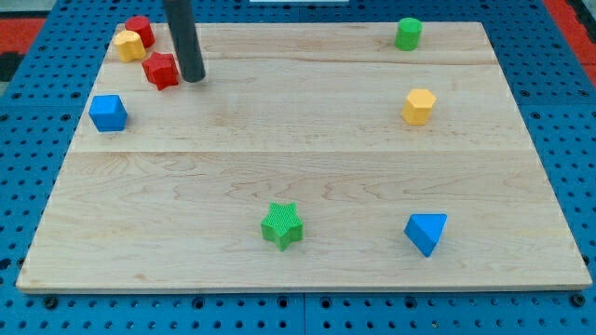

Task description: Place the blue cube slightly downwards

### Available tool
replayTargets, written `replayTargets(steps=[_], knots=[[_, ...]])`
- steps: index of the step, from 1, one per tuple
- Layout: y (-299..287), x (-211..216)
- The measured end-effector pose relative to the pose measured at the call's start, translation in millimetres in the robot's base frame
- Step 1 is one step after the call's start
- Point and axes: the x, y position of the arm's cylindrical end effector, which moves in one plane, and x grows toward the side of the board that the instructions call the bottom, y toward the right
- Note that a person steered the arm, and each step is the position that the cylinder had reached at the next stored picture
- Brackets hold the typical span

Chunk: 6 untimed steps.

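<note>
The blue cube (108,113) sits near the board's left edge, in the upper left part of the view. My tip (193,79) is on the board above and to the right of the cube, well apart from it. It stands just right of a red star block (161,71), close to it or touching it.
A yellow block (128,45) and a red cylinder (140,30) sit at the top left corner. A green cylinder (408,33) is at the top right, a yellow hexagonal block (419,106) below it. A green star (282,226) and a blue triangular block (426,232) lie near the bottom.
</note>
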Motion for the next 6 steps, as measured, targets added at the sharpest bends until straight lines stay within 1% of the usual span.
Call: replayTargets(steps=[1, 2, 3, 4, 5, 6], knots=[[-14.2, -12.6], [-57.3, -12.5], [-72.0, -11.9], [-50.3, 32.1], [-80.7, 53.2], [-83.4, 100.1]])
